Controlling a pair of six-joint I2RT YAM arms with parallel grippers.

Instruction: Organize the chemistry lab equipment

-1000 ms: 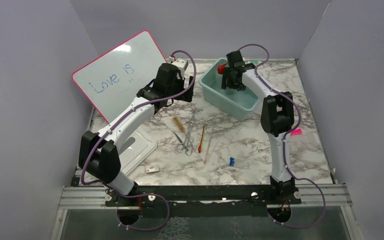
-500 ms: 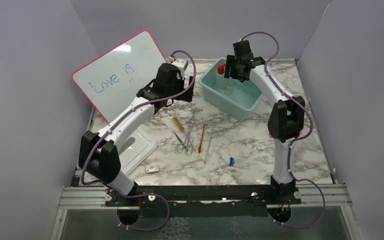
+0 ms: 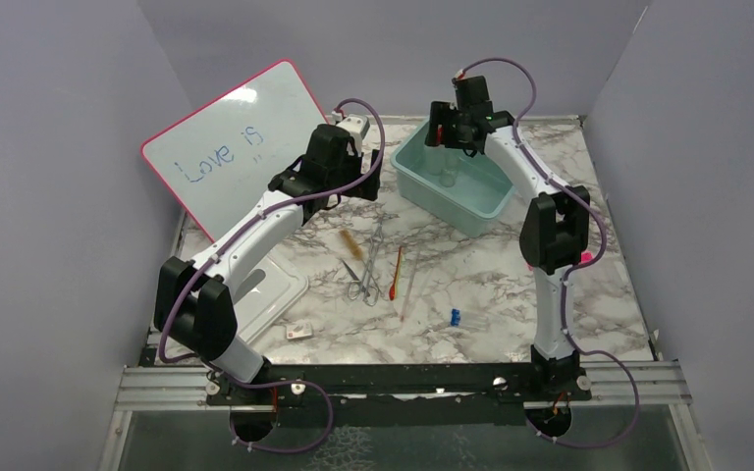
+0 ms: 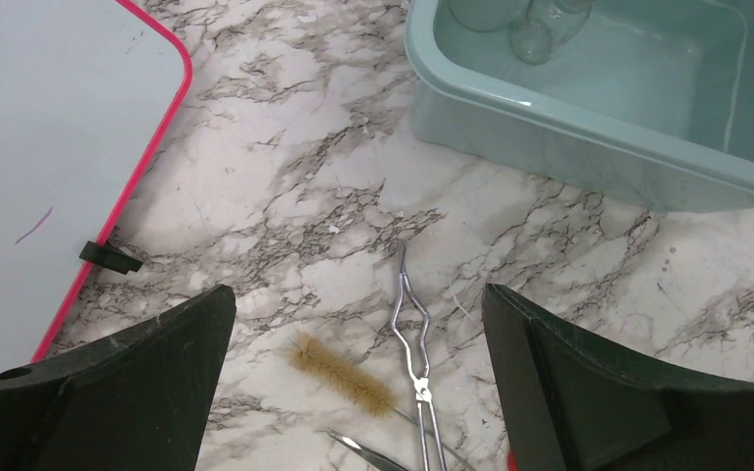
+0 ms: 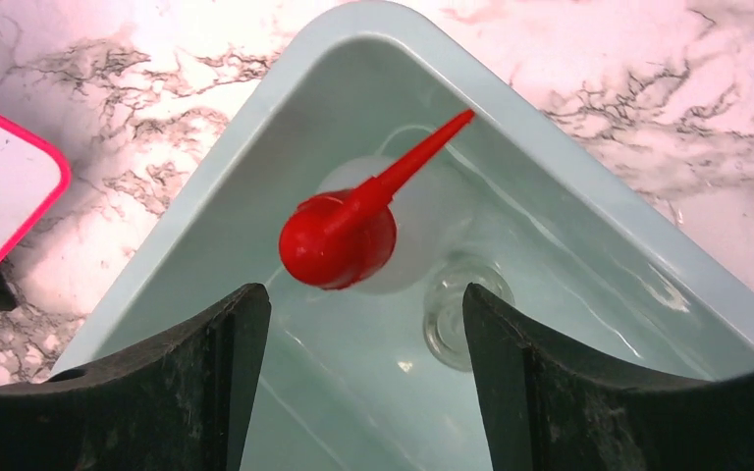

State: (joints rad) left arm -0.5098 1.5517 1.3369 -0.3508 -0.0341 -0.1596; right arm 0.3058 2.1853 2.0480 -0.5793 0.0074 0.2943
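Read the top view as a clock face, with the arm bases at 6. The marble counter [image 3: 471, 285] fills the floor of the enclosure. A pink-framed whiteboard [image 3: 226, 147] leans at 10 o'clock, with its lower edge on the counter. A teal bin [image 3: 432, 201] sits at 1 o'clock.

The left arm reaches toward 11, and its end effector [image 4: 358, 304] hangs above bare counter. Its fingers are spread wide with nothing between them. The right arm stretches to 12, and its end effector [image 5: 363, 294] is poised over the far left corner of the bin. It is also spread wide and grips nothing.

A clear lid [image 3: 270, 294] lies flat at 8 o'clock.

The squeeze bottle [image 5: 339, 235] stands upright in that corner of the bin, directly below the right fingers. Its red nozzle tilts toward the rim. A small clear glass vessel [image 5: 452, 314] stands just beside it at 4 o'clock.

The other tools lie together at the middle of the counter. The metal forceps [image 3: 368, 265] point toward 12. The brown brush [image 3: 350, 242] lies just beside them at 10 o'clock. The red stick [image 3: 395, 273] is at their 3 o'clock, and the clear rod [image 3: 410, 285] is just beyond it. A small blue piece [image 3: 456, 316] lies apart at 5 o'clock.
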